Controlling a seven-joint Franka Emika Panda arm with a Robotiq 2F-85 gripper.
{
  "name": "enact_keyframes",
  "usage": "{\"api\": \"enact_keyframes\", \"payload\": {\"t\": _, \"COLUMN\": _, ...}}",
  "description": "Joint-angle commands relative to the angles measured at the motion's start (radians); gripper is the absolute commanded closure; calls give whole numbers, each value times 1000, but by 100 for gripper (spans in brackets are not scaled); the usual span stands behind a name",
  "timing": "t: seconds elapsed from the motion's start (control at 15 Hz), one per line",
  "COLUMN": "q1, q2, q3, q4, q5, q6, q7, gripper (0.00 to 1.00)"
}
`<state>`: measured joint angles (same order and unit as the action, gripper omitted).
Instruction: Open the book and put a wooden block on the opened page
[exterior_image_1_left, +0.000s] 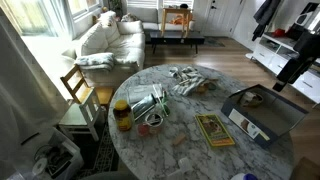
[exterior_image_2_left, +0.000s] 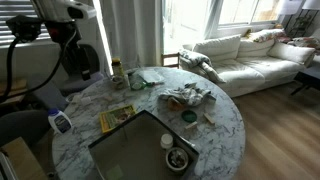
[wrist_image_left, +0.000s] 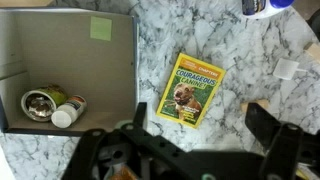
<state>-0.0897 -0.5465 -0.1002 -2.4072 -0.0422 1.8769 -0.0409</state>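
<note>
Wrist view: book (wrist_image_left: 188, 88) shut beneath a wide, empty gripper (wrist_image_left: 200, 150)

It is laid well in from the surface (wrist_image_left: 255, 55) edge, just beside the grey box (wrist_image_left: 60, 45). Its long axis is set across the line between the fingers, slightly tilted.

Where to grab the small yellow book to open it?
Likely the cover's free long edge, the side away from the open grey box, coming from above: the thin yellow book lies flat and closed on the marble table.
</note>
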Motion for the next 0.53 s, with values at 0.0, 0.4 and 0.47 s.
{"api": "enact_keyframes", "payload": {"t": 0.0, "q1": -2, "q2": 1, "q3": 1, "q4": 2, "q5": 1, "q6": -3, "q7": -1, "gripper": 0}}
{"api": "enact_keyframes", "payload": {"t": 0.4, "q1": 29, "q2": 27, "q3": 9, "q4": 1, "q5": 26, "q6": 11, "q7": -27, "gripper": 0}}
{"api": "enact_keyframes", "payload": {"t": 0.47, "q1": 59, "q2": 55, "q3": 19, "q4": -1, "q5": 54, "q6": 17, "q7": -52, "gripper": 0}}
